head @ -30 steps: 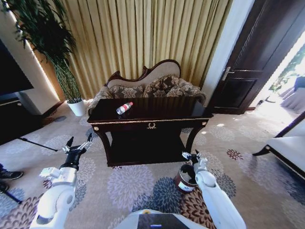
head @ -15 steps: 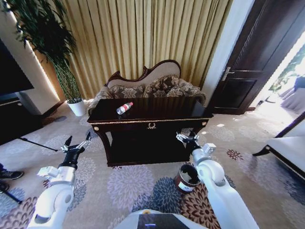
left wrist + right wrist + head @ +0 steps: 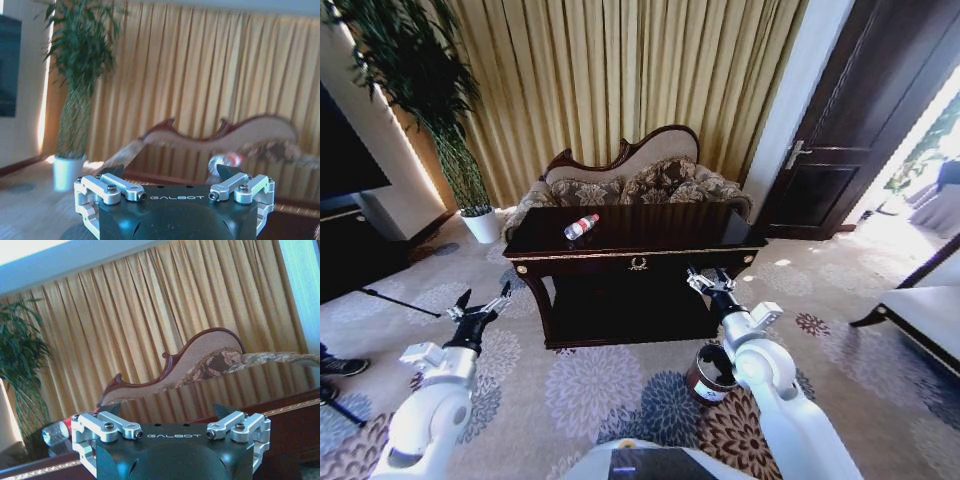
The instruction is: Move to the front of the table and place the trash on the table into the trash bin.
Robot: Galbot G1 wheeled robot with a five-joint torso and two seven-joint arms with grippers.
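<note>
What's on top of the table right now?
One bottle lies on its side near the table's back left. The rest of the glossy top looks bare; small scraps, if any, can't be made out.

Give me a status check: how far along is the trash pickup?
Done: the robot faces the table. In hand: nothing; right end effector is open at the table's front edge, left end effector open off the table's left corner. Left: the bottle lies on the tabletop; the trash bin waits on the carpet by the right arm.
</note>
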